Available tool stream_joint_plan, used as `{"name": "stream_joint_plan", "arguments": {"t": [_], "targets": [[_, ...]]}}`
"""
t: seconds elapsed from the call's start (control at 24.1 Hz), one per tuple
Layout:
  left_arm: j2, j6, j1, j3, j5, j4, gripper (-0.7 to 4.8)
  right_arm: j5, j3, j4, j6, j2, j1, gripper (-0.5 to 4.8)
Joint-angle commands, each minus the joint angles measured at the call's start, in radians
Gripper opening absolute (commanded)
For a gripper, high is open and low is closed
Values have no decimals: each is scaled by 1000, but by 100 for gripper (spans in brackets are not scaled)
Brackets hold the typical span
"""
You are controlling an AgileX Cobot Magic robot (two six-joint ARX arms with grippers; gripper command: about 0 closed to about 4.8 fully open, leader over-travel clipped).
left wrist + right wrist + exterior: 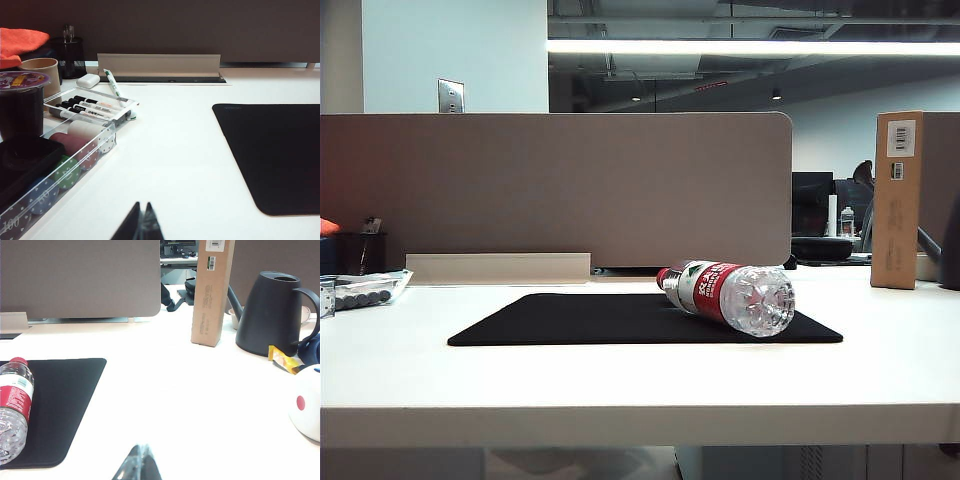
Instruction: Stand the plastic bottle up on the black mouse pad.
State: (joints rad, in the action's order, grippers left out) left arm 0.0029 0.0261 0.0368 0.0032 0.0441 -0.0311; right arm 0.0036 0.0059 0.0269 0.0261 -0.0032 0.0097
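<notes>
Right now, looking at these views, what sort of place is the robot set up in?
Most likely an open-plan office. A white desk backs onto a grey cubicle partition, a clear tray of markers sits to one side, and more workstations show beyond under strip lighting.

bottle: your clear plastic bottle (730, 293) with red cap lies on its side, right end of pad
pad: your black mouse pad (590, 318) sits flat on the white desk
</notes>
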Motion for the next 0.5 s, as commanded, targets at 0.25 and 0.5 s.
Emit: {"name": "stream_joint_plan", "arguments": {"t": [0.25, 0.5], "targets": [[0, 0, 0, 5, 2, 8, 1, -3, -4, 13, 3, 1, 0, -1], [0, 0, -127, 5, 1, 10, 1, -58, -4, 16, 51, 1, 0, -1]]}}
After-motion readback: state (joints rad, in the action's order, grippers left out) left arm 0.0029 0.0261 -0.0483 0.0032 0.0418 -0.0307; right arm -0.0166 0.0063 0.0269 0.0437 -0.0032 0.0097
